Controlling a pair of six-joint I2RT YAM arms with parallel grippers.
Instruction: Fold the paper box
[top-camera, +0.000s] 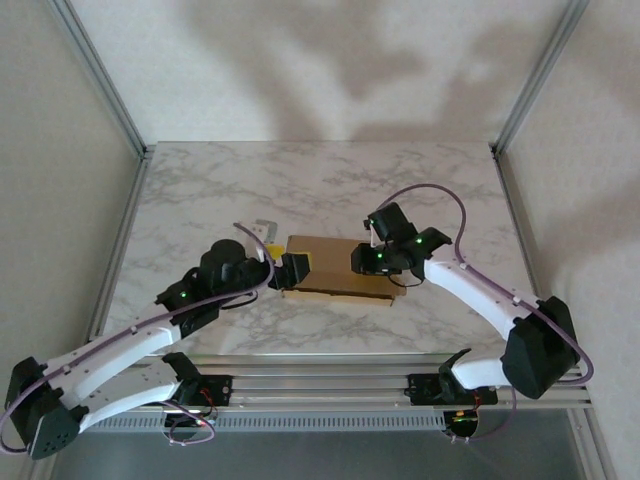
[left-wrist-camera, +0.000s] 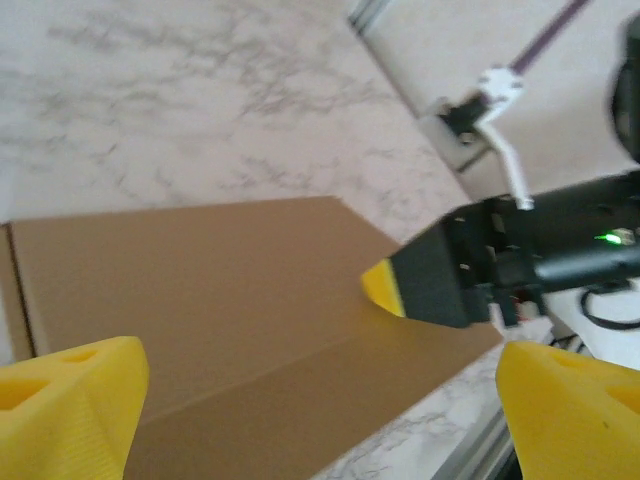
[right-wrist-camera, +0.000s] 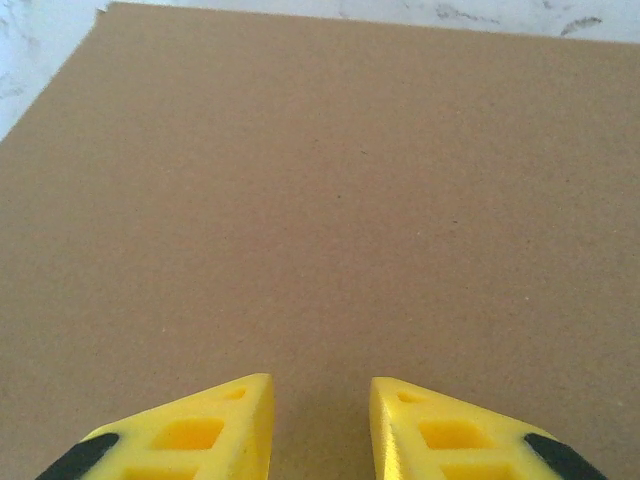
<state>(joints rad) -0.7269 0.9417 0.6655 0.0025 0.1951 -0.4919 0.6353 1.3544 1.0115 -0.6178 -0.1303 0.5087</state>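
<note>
Firstly, white grey-veined marble-pattern table: spans the middle of the overhead view.

Flat rectangular brown kraft cardboard paper box: lies on the table at frame centre, between the two arms, with one crease along its length.

Left gripper, black body, yellow fingers: at the box's left end, spread wide, gripping nothing.

Right gripper, same make: over the box's right part, fingers a narrow gap apart, nothing between them, both tips above the cardboard surface.
</note>
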